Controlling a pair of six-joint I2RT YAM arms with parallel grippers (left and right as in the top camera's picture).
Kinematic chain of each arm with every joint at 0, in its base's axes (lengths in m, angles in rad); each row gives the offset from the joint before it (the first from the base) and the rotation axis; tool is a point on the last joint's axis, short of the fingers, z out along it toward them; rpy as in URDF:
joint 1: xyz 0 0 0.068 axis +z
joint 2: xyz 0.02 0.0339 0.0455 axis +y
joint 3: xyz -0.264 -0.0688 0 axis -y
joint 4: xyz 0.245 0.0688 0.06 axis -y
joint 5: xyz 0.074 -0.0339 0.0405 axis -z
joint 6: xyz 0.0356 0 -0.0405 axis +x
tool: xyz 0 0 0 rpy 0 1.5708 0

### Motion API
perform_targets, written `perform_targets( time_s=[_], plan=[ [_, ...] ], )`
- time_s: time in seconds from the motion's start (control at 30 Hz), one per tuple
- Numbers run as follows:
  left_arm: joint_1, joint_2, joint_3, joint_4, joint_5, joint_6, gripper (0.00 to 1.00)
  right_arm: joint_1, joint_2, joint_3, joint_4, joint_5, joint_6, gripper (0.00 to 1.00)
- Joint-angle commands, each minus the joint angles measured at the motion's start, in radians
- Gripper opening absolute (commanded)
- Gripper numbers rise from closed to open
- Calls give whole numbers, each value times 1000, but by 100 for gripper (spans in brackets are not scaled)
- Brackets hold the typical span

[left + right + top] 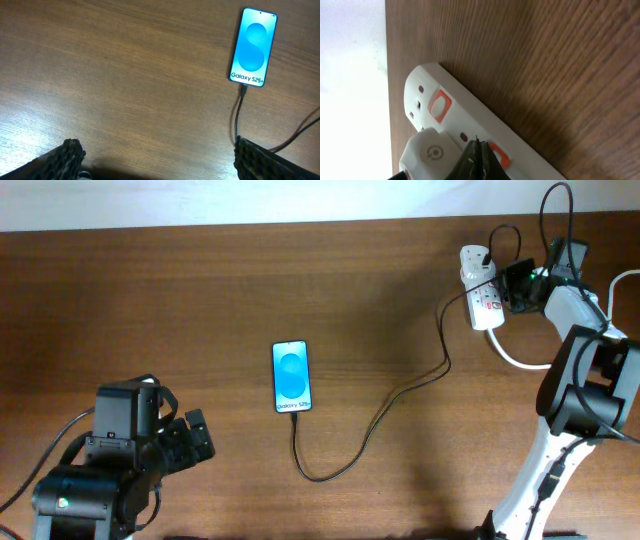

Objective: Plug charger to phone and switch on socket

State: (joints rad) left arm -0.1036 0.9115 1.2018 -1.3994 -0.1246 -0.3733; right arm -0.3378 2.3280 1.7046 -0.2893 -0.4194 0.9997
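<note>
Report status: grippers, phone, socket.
Left gripper open, empty. Right gripper shut, tip at a red switch on the socket. Cable looks plugged into phone. Nothing in the way.

A robot lab or test room is shown. A left robot arm (110,450) and a right robot arm (575,380) are set up at a brown wooden table (200,300). A plain white background (200,200) is seen behind it.
</note>
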Motion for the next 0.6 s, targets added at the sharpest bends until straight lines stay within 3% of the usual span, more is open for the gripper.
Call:
perform_targets(
  time_s=[0.0, 0.57],
  plan=[
    [1, -3, -9, -1, -15, 12, 99, 76, 66, -5, -29, -75, 12, 4],
    [1, -3, -9, -1, -15, 12, 99, 153, 66, -5, -175, -39, 12, 4]
  ],
)
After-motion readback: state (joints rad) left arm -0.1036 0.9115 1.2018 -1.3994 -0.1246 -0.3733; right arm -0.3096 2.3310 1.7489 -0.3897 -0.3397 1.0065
